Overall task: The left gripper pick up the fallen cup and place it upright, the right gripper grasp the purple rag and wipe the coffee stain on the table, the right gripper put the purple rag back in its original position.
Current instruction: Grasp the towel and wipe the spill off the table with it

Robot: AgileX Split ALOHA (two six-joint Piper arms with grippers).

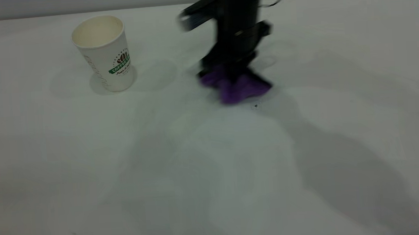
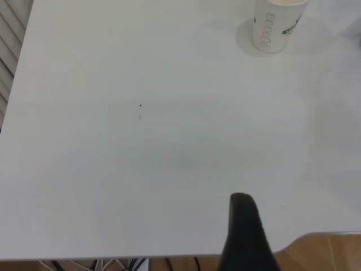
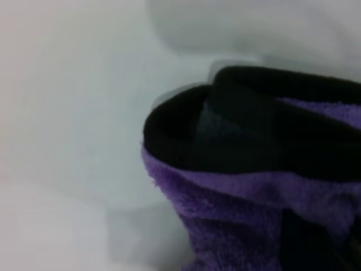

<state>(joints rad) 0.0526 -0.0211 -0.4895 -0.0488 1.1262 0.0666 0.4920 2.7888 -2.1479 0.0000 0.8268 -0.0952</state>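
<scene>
The right gripper (image 1: pixel 233 71) is smeared by motion in the exterior view, its arm cut off by the top edge, and the bunched purple rag (image 1: pixel 235 86) covers its fingertips and whatever table (image 1: pixel 213 169) lies beneath (no coffee stain shows). The left wrist view crops the cup (image 2: pixel 276 25) at its rim and shows only one dark finger (image 2: pixel 245 234) of the left gripper.

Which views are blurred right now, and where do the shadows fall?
Exterior view: the right gripper and purple rag are motion-smeared, the cup is sharp, and broad soft shadows cross the table. Right wrist view: the rag is close and out of focus. Left wrist view: clear, evenly lit.
</scene>
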